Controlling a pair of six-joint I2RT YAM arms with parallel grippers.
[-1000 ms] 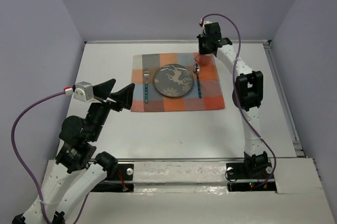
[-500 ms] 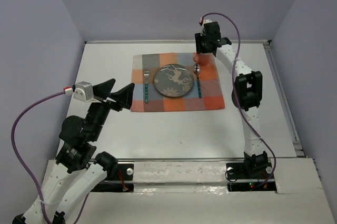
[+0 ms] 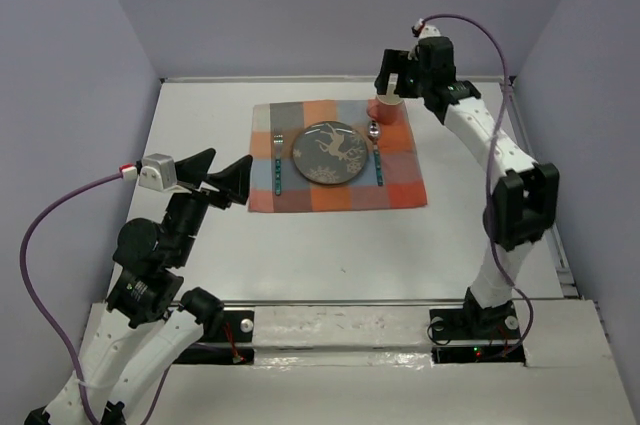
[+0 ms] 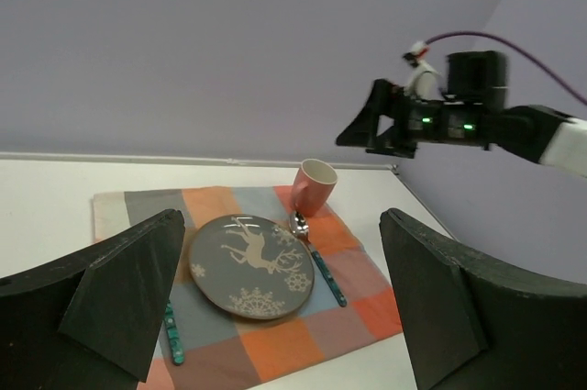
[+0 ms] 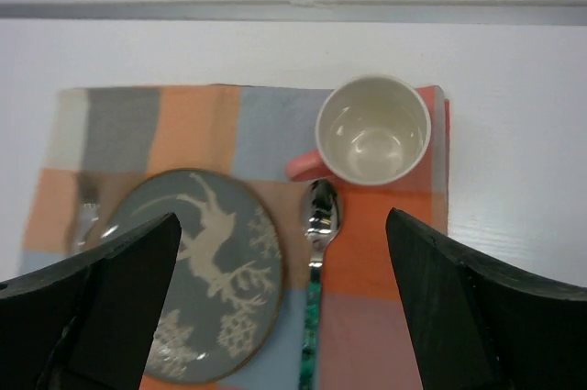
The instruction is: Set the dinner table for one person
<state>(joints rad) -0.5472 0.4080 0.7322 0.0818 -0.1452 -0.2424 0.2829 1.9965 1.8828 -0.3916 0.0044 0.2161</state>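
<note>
On the white dinner table (image 3: 300, 245) lies a checkered cloth (image 3: 400, 190). It carries a grey deer plate (image 3: 332, 153), a teal-handled fork (image 3: 277, 160) to the plate's left and a teal-handled spoon (image 3: 377, 150) to its right. A pink mug (image 3: 385, 108) stands upright and free on the cloth's far right corner, above the spoon's bowl (image 5: 318, 216). My right gripper (image 3: 398, 72) hangs open above the mug (image 5: 373, 129), holding nothing. My left gripper (image 3: 222, 177) is open and empty, raised left of the cloth and facing the plate (image 4: 250, 264).
Thin metal rails run along the table's right side (image 3: 535, 185) and near edge (image 3: 330, 301). Purple walls close in the back and both sides. Bare white tabletop lies between the cloth and the arm bases.
My right gripper opened, let go of the pink mug and rose away from it, its arm swinging out to the right. The left arm stayed still.
</note>
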